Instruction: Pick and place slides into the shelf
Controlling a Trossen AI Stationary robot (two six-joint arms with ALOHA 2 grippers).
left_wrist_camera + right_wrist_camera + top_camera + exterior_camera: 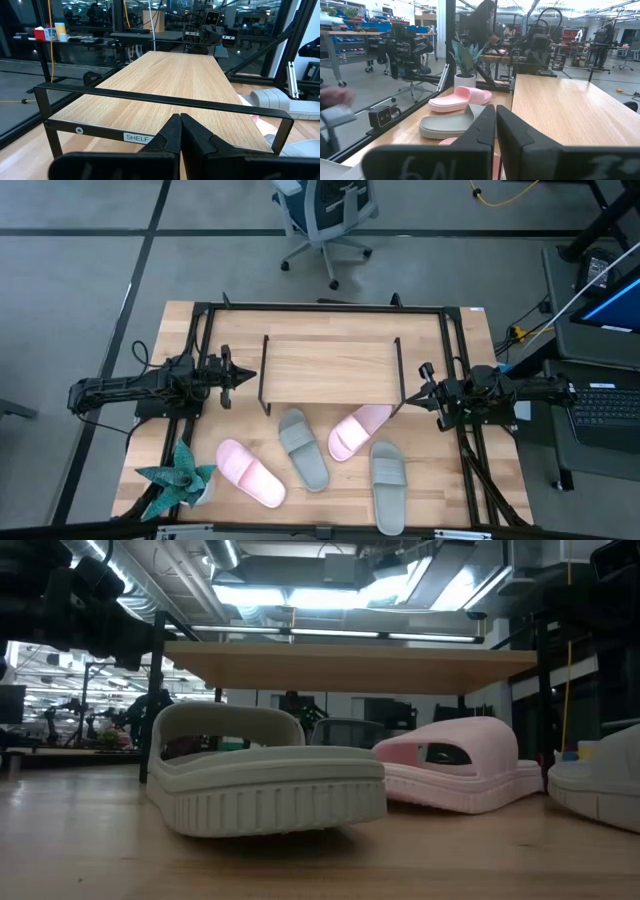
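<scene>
The shelf [330,370] is a light wooden board on thin black end frames, standing mid-table; its board also shows in the low view [340,665]. Several slides lie sole-down on the table near of it: a pink one [250,472], a grey-green one [303,448], a pink one [358,430] by the shelf's right end, and a grey-green one [387,485]. My left gripper [243,375] hovers shut at the shelf's left end, seen in its wrist view [180,132]. My right gripper [410,395] hovers shut at the right end, fingers together [495,125].
A teal star-shaped plant [180,478] in a white pot stands at the table's near-left corner. A black frame [320,308] runs around the tabletop. An office chair [325,215] stands beyond the far edge. A person [480,25] shows in the room beyond.
</scene>
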